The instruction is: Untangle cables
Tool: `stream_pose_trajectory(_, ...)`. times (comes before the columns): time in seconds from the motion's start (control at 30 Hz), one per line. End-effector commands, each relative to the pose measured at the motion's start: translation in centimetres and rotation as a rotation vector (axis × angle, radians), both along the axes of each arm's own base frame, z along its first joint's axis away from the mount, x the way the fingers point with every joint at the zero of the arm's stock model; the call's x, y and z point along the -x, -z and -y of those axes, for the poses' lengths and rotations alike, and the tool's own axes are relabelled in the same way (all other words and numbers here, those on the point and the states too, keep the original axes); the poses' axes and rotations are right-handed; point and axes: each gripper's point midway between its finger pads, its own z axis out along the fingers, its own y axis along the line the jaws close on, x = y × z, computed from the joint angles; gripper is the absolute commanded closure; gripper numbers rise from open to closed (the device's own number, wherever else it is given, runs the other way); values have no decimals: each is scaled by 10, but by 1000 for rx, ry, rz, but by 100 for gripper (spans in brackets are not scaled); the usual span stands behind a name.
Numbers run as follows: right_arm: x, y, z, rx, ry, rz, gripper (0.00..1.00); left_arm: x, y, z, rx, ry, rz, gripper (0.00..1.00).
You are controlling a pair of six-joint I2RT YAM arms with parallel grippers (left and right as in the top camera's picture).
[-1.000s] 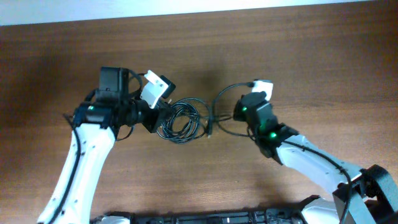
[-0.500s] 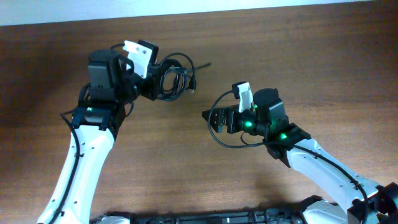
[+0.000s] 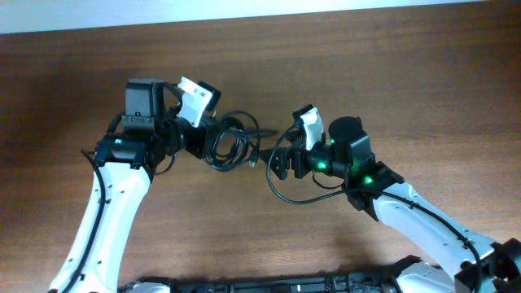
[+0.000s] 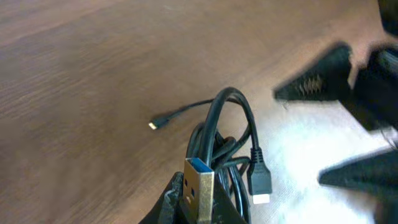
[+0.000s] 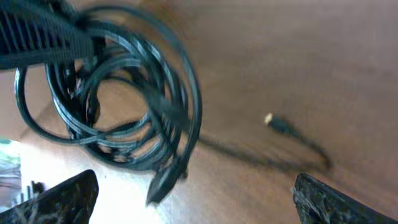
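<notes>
My left gripper (image 3: pixel 205 140) is shut on the cables (image 3: pixel 232 145), a black coiled bundle hanging from it just right of its fingers. In the left wrist view its jaws (image 4: pixel 199 208) pinch a blue-tongued USB plug (image 4: pixel 199 183), with loops (image 4: pixel 231 118) and a small black plug (image 4: pixel 260 182) beyond. My right gripper (image 3: pixel 282 161) stands open just right of the bundle, facing it. In the right wrist view the coil (image 5: pixel 124 93) hangs ahead of its wide-apart fingers (image 5: pixel 59 199), with nothing between the gripper's (image 5: pixel 193 205) jaws. One separate cable loop (image 3: pixel 285 194) by the right gripper is my own wrist cable.
The wooden table (image 3: pixel 391 81) stretches all round. A thin cord with a small plug end (image 5: pixel 268 118) sticks out from the held bundle ahead of the right gripper. The left gripper's ribbed finger (image 5: pixel 43 31) shows at the top left of the right wrist view.
The right gripper has opened wide, letting go of the cable, and swung toward the bundle. The left gripper carried the bundle toward the top of the overhead view, then back down toward the middle.
</notes>
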Motion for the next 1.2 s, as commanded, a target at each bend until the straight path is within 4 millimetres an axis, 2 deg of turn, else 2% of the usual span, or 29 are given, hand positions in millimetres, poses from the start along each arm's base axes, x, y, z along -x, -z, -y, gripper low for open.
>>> stream_pose_trajectory(0.0, 6, -18, -12, -18, -104, 121, 1, 13, -14, 17, 35, 198, 93, 100)
stream_pose_trajectory(0.07, 10, -25, -23, -42, -149, 161, 1, 22, -23, 28, 110, 262, 97, 100)
stream_pose_trajectory(0.13, 13, -13, -29, -21, -176, 148, 1, 39, -36, 42, 203, 390, 132, 100)
stream_pose_trajectory(0.17, 14, -8, -31, -17, -183, 137, 1, 41, -37, 43, 213, 395, 125, 100)
stream_pose_trajectory(0.23, 16, -11, -36, -33, -206, 152, 1, 48, -34, 46, 213, 409, 97, 100)
stream_pose_trajectory(0.27, 16, -16, -38, -47, -215, 174, 8, 55, -32, 52, 212, 435, 82, 100)
stream_pose_trajectory(0.3, 15, -18, -38, -51, -214, 184, 29, 61, -31, 60, 206, 468, 82, 100)
stream_pose_trajectory(0.33, 16, -18, -38, -51, -214, 181, 46, 63, -30, 64, 198, 481, 88, 98)
stream_pose_trajectory(0.37, 15, -18, -38, -54, -211, 174, 70, 62, -28, 65, 183, 481, 92, 94)
stream_pose_trajectory(0.4, 15, -18, -37, -53, -208, 175, 86, 57, -23, 61, 140, 460, 99, 65)
stream_pose_trajectory(0.43, 11, -17, -35, -53, -184, 164, 95, 53, -19, 57, 106, 433, 95, 50)
stream_pose_trajectory(0.47, 2, -15, -30, -53, -111, 131, 96, 45, -13, 50, 66, 362, 68, 1)
stream_pose_trajectory(0.53, -13, -12, -21, -69, 26, 62, 96, 27, -7, 33, 40, 180, -5, 1)
stream_pose_trajectory(0.57, -24, -10, -12, -97, 140, -1, 96, 3, 0, 9, 35, -109, -105, 1)
stream_pose_trajectory(0.6, -28, -10, -8, -128, 196, -47, 96, -3, 2, 0, 54, -239, -161, 1)
stream_pose_trajectory(0.63, -29, -12, -8, -163, 220, -83, 96, -3, 3, 0, 79, -291, -200, 1)
stream_pose_trajectory(0.77, -28, -16, -11, -286, 273, -222, 96, 7, 16, 11, 72, -267, -234, 1)
stream_pose_trajectory(0.9, -27, -20, -13, -296, 253, -217, 96, -4, 35, 12, 145, -409, -342, 1)
stream_pose_trajectory(0.97, -25, -20, -15, -296, 235, -218, 96, -16, 47, 16, 110, -338, -293, 1)
stream_pose_trajectory(1.0, -23, -20, -17, -291, 217, -213, 96, -19, 48, 24, 108, -236, -239, 3)
stream_pose_trajectory(1.07, -21, -21, -18, -284, 199, -203, 96, -8, 41, 48, 155, 18, -164, 7)
stream_pose_trajectory(1.1, -21, -21, -18, -285, 198, -203, 96, -5, 44, 49, 148, 53, -160, 27)
stream_pose_trajectory(1.13, -18, -21, -21, -286, 178, -204, 96, -6, 47, 48, 135, 44, -165, 54)
stream_pose_trajectory(1.17, -16, -23, -22, -279, 154, -188, 96, -6, 48, 48, 135, 44, -166, 61)
